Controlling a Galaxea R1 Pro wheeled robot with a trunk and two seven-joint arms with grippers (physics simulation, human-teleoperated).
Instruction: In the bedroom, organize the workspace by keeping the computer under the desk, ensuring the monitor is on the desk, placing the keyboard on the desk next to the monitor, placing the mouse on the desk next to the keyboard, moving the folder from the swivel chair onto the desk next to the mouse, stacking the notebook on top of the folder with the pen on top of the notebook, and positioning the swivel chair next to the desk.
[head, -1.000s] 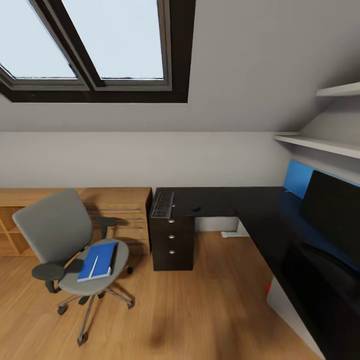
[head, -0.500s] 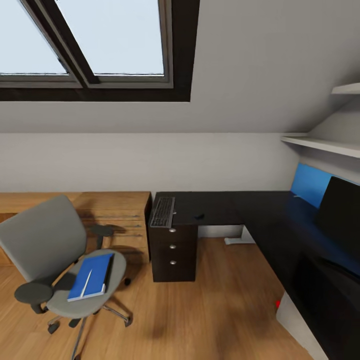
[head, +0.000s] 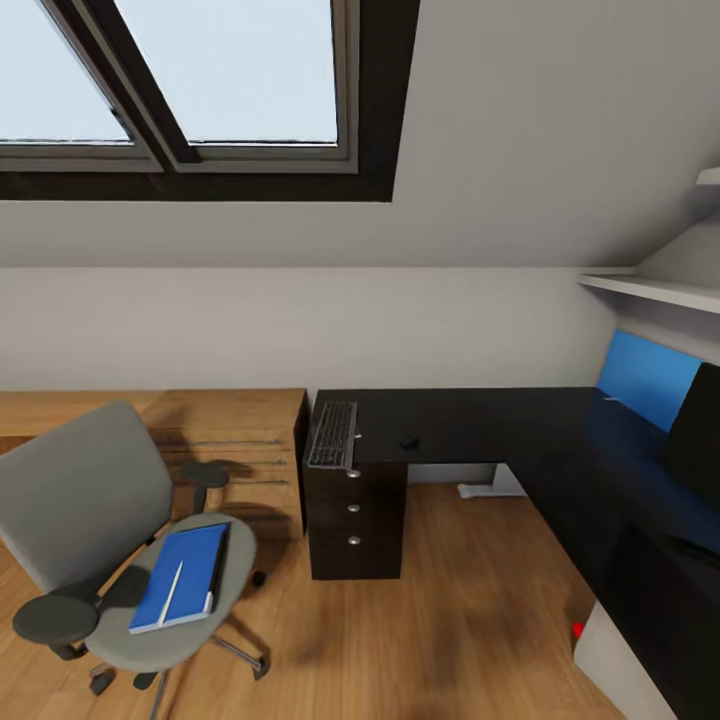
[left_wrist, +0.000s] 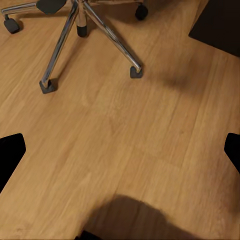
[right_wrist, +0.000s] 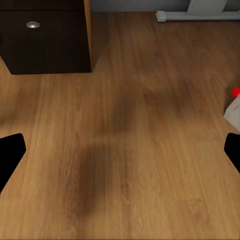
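Both the left gripper (left_wrist: 120, 150) and right gripper (right_wrist: 120, 150) hang wide apart, empty, above floor; reaching carelessly could slide the pen (head: 171, 592) off the folder (head: 182, 576).

Dark-framed skylights (head: 190, 80) above a light wood cabinet (head: 225, 440) and floor (head: 450, 620).

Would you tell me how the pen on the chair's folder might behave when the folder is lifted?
The pen is a thin stick lying loose on the flat blue folder, so it would probably roll or slide off if tilted. It looks light.
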